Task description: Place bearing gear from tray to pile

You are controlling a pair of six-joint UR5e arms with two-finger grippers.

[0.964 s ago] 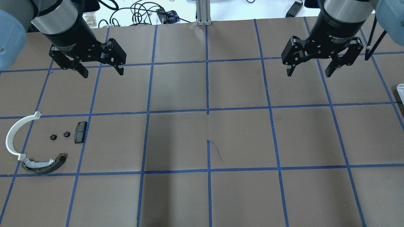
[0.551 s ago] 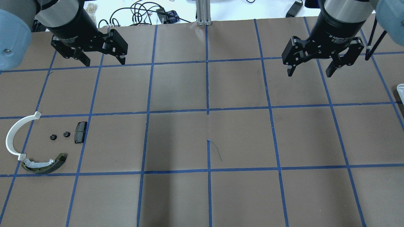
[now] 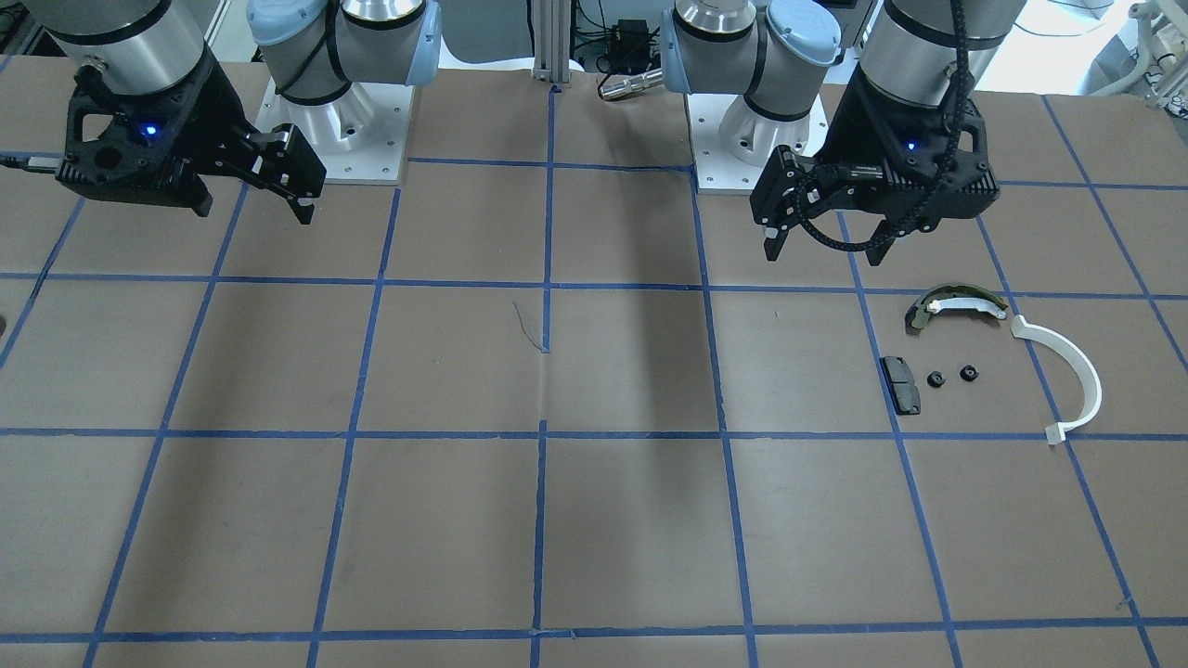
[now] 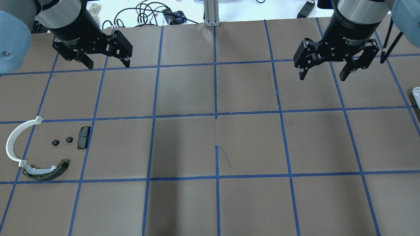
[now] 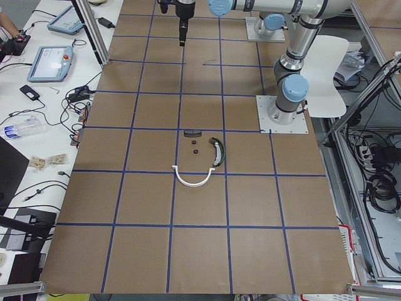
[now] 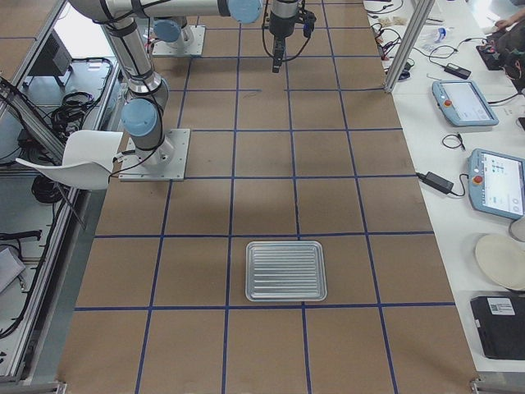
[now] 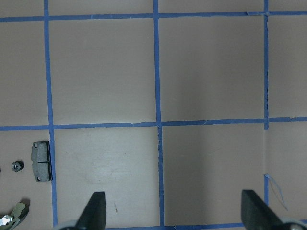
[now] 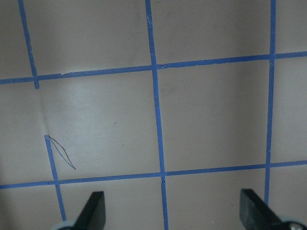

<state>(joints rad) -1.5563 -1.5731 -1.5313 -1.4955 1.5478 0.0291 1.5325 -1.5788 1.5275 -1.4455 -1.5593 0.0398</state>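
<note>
The pile lies at the table's left: a white half-ring strip [image 4: 13,141], an olive-and-white curved shoe [image 4: 46,171], a flat black pad [image 4: 83,137] and two small black bearing gears [image 4: 55,142] [image 4: 69,140]. In the front-facing view the gears [image 3: 968,374] sit between the pad [image 3: 900,384] and the strip [image 3: 1077,366]. My left gripper [image 4: 107,64] is open and empty, high above the table, behind the pile. My right gripper [image 4: 322,76] is open and empty at the far right. The ribbed metal tray [image 6: 286,271] holds nothing that I can see.
The brown table carries a blue tape grid [image 4: 216,114]. The tray's corner [image 4: 416,91] shows at the overhead view's right edge. Cables [image 4: 147,14] lie beyond the table's far edge. The left wrist view shows the pad [image 7: 41,161] at its lower left.
My left gripper has barely moved and stays open. My right gripper has barely moved. The pile is unchanged.
</note>
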